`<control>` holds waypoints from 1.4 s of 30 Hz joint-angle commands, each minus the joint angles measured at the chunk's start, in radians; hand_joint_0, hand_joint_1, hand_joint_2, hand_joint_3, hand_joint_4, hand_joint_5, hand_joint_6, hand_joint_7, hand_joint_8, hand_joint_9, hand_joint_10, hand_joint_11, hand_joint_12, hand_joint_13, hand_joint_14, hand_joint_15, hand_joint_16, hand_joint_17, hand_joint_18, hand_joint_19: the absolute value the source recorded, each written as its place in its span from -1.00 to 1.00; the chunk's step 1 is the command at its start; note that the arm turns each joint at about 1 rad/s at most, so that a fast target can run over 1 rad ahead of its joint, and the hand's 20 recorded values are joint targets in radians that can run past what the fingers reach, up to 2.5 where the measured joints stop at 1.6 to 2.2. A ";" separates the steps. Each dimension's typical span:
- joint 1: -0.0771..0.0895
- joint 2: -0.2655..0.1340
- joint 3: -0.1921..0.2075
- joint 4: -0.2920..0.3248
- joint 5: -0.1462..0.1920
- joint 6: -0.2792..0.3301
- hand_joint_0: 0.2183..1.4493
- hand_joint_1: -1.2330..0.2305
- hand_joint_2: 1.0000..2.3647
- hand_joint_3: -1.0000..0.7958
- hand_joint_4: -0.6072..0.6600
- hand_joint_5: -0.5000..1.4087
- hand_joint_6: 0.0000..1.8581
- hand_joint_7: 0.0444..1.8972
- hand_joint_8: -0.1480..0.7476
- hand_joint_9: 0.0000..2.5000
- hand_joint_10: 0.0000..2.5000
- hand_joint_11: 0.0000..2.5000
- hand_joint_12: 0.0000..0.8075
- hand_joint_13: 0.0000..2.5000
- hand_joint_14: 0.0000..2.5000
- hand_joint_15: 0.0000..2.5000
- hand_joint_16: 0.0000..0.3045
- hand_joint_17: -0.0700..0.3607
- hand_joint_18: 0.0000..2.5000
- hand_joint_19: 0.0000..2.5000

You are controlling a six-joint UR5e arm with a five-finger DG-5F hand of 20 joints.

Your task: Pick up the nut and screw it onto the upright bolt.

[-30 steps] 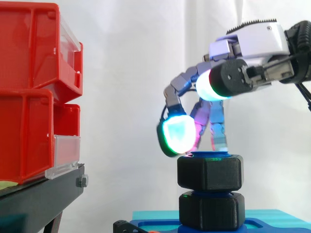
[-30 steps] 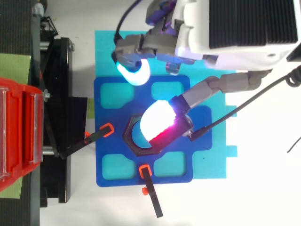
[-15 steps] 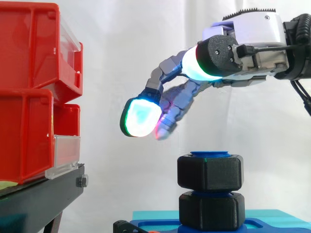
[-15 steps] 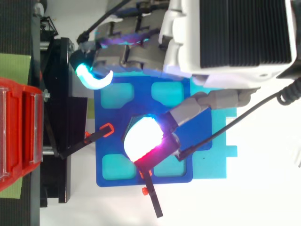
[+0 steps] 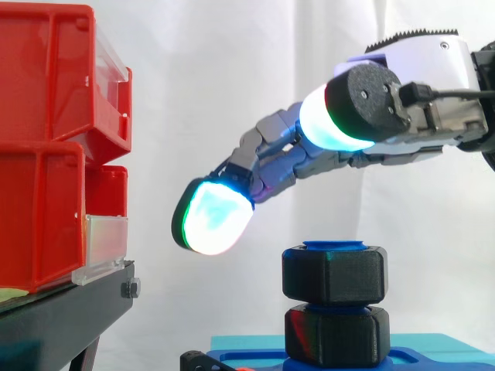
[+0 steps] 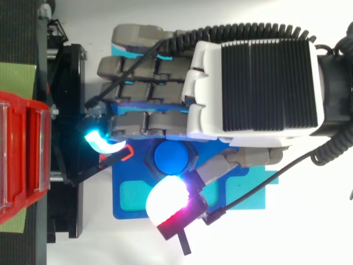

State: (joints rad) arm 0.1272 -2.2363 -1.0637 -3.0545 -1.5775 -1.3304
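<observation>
— From the side, is it holding anything?

— No. The hand (image 5: 294, 158) is stretched out flat with nothing in it, up and to the left of the black nut (image 5: 332, 274). That nut sits on the blue bolt (image 5: 332, 246), just under its tip.

— And from above?

— The hand hangs over the blue fixture plate (image 6: 129, 201). The bolt's round top peeks out beside the glowing thumb pad (image 6: 165, 199). I'd set the pads squarely on opposite flats and turn level, or the thread might bind.
</observation>
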 commanded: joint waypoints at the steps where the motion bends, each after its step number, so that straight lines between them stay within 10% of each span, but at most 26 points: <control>1: 0.005 0.000 -0.012 -0.001 0.001 0.000 -0.58 0.56 -1.00 -0.44 0.13 -0.69 -0.46 -0.45 -0.22 -0.70 -1.00 -1.00 -0.19 -0.81 -1.00 -1.00 -0.75 -0.28 -1.00 -1.00; 42: -0.009 0.001 -0.012 -0.053 -0.006 -0.003 -0.50 0.43 -1.00 -0.44 0.30 -0.50 -0.46 0.31 -0.07 -0.40 -1.00 -1.00 -0.30 -0.55 -1.00 -1.00 -0.83 -0.41 -0.84 -1.00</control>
State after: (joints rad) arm 0.1232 -2.2355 -1.0754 -3.1071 -1.5815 -1.3321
